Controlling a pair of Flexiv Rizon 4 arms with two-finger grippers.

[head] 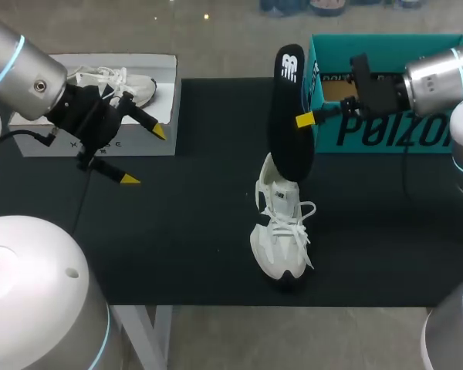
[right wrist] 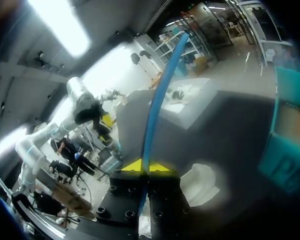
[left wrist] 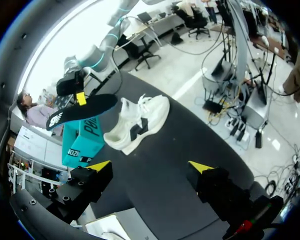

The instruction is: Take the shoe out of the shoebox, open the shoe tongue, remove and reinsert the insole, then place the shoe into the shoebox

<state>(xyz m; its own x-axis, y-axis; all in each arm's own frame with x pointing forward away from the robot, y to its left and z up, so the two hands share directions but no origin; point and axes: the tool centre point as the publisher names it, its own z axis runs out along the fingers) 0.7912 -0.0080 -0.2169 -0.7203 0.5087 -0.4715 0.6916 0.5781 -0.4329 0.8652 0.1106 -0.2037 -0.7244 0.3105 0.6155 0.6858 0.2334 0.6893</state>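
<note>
The right gripper (head: 302,119) pinches a black foam insole (head: 289,116). In the right wrist view its two yellow tips (right wrist: 146,166) press against the thin sheet (right wrist: 157,100) from both sides, and the sheet runs away edge-on as a blue strip. The right arm comes in level from the right, over the teal box, and holds the insole closer to level, well above the table, heel end to the far side. The insole's toe end is in the air, clear of the white lace-up sneaker (head: 282,231).

The sneaker stands on its sole in the middle of the black table mat (head: 177,231), toe toward the near edge, outside the teal cardboard shoebox (head: 386,135) at the far right.

The left gripper (head: 145,156) hangs spread wide and empty above the mat's left side, its arm angled in from the left corner. Just behind it is a grey-white box (head: 100,146) with a second white shoe (head: 119,81) in it.

The insole's heel carries a white logo. The teal shoebox's side bears large dark lettering.
</note>
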